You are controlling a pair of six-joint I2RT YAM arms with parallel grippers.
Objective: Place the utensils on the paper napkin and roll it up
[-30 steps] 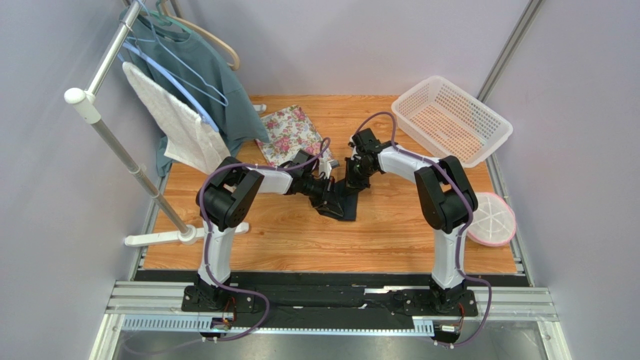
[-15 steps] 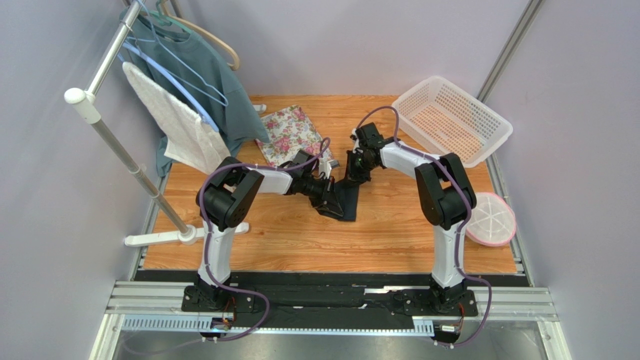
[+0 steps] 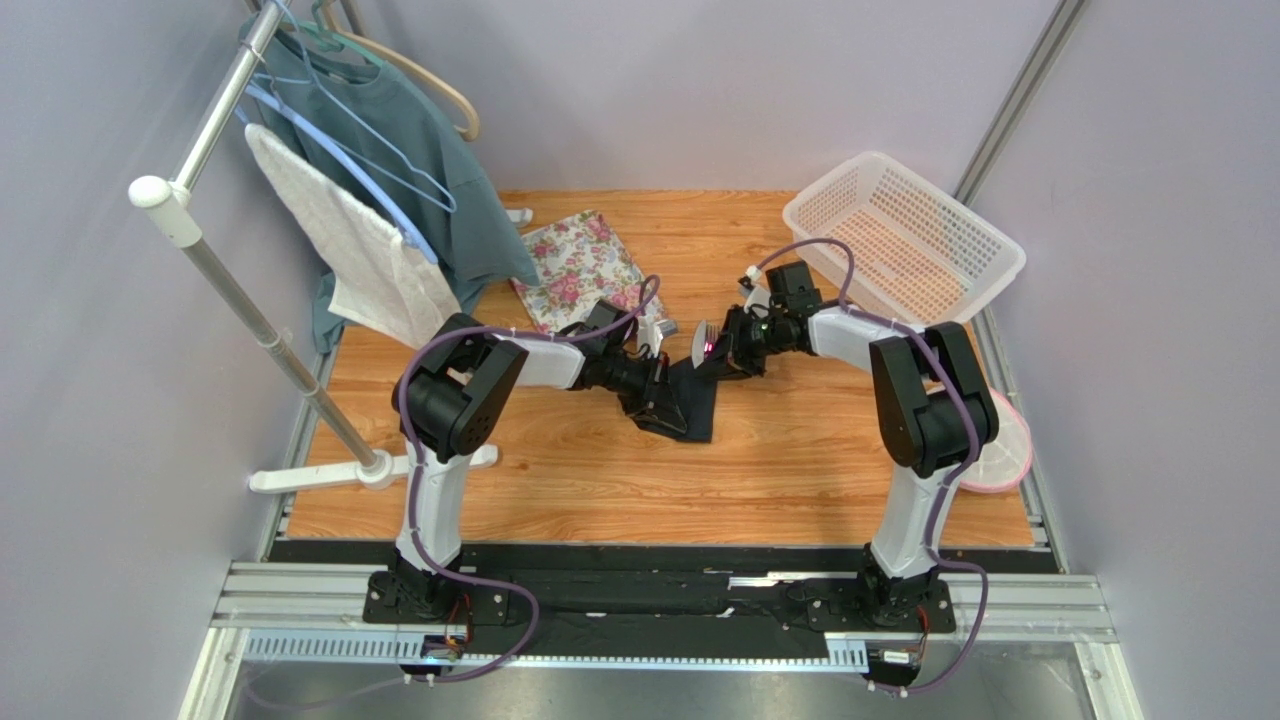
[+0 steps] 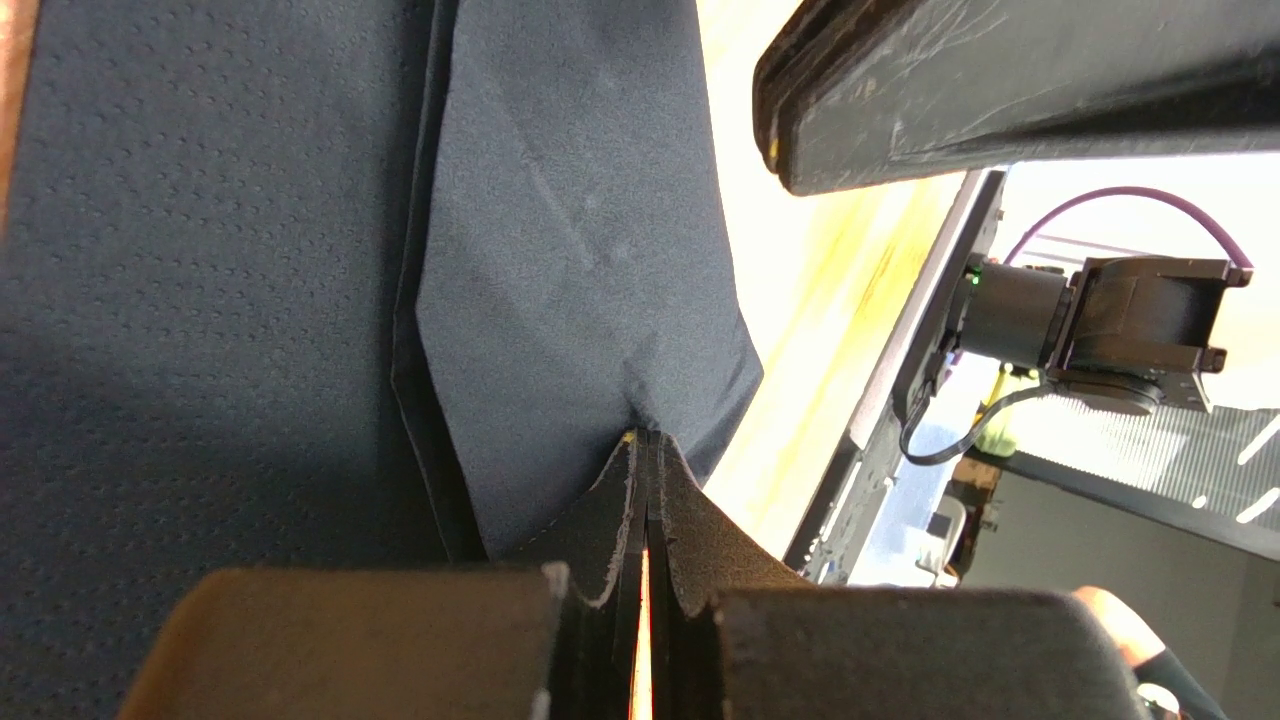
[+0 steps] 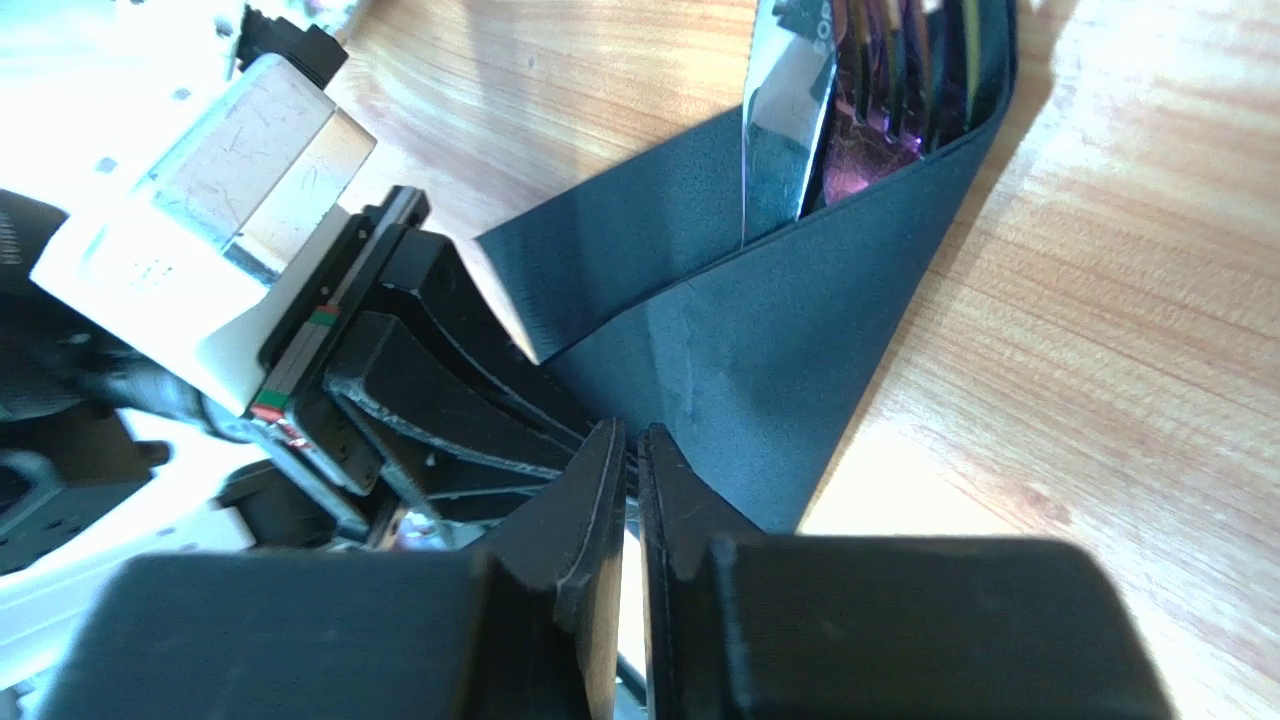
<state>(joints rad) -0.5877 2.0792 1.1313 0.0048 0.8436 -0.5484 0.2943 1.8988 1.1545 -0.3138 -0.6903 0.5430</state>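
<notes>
Eyeballing this one, we'd say the loading is done and the rolling is about midway. The paper napkin lies mid-table, folded into a pocket around the purple fork and the grey knife, whose tips poke out of its far end. From above, the bundle's long axis runs roughly 12 to 6 o'clock, open end at 12. The left gripper comes in from 9 o'clock and is clenched on a fold of the napkin. The creases run straight into its tips, so we read that as a pinch on the paper. The right gripper sits at about 1 o'clock of the bundle, near the utensil tips. In its own camera the fork and knife lie at 12 to 1 o'clock from it, pointing away. Its jaws show only a sliver of a gap over the napkin's edge, and we can't tell whether it grips the paper or is free of it. Both arms are about equally close, but the left one anchors the paper, so the next roll probably turns around that pinch. Containers: the napkin pocket holds both utensils. The white mesh basket at 1 o'clock of the table shows nothing in it, and the floral cloth at 11 lies flat, though a teal shirt hides the cloth's left corner.
</notes>
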